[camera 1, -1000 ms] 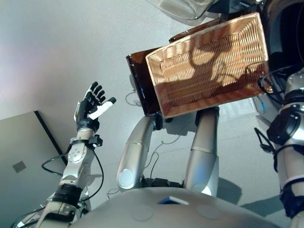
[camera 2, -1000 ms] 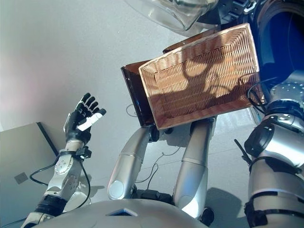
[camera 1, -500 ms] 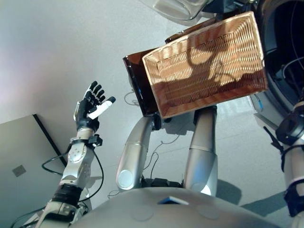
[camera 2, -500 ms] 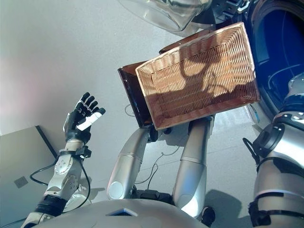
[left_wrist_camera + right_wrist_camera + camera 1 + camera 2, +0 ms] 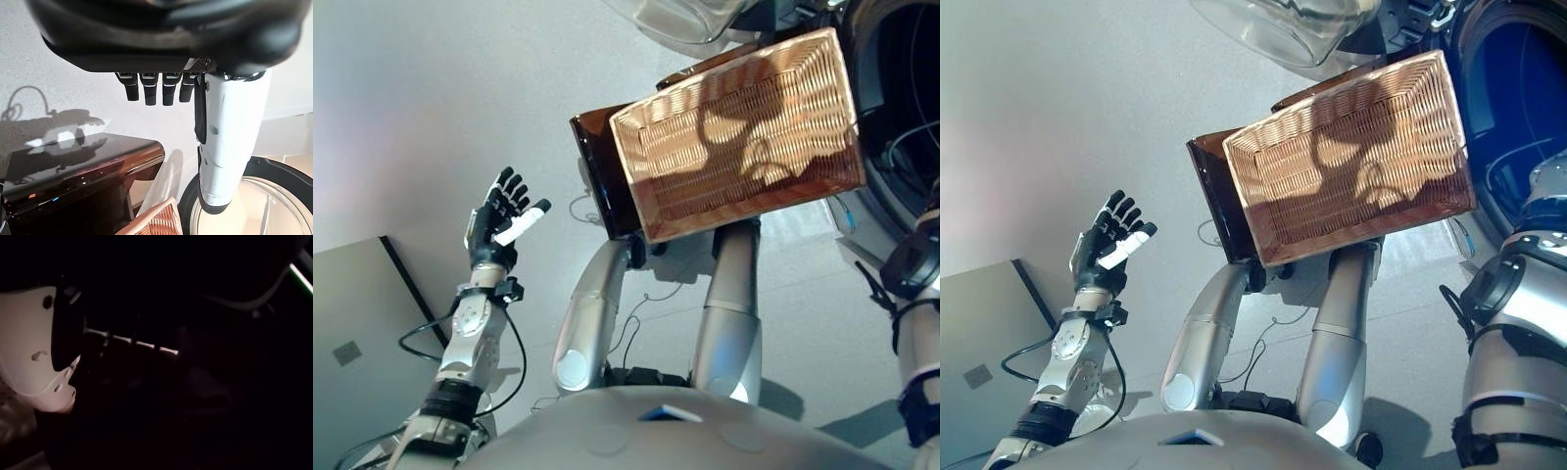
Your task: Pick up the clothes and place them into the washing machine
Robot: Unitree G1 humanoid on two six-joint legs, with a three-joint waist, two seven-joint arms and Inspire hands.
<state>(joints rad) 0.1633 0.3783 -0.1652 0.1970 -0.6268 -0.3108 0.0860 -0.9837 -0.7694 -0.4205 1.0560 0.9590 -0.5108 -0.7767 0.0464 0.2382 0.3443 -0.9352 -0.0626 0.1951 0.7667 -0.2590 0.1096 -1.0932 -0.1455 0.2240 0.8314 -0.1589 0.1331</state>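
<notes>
A pale grey floor (image 5: pixel 431 88) lay beneath the scene. A wicker basket (image 5: pixel 739 132) rested on a dark glossy stand (image 5: pixel 597 181), beside the washing machine (image 5: pixel 1518 108), whose glass door (image 5: pixel 1283 29) stood open. No clothes showed in the basket. The left hand (image 5: pixel 497 223) was raised over the floor, fingers spread, holding nothing. The right hand (image 5: pixel 39 357) was inside the dark drum; its finger state could not be told
</notes>
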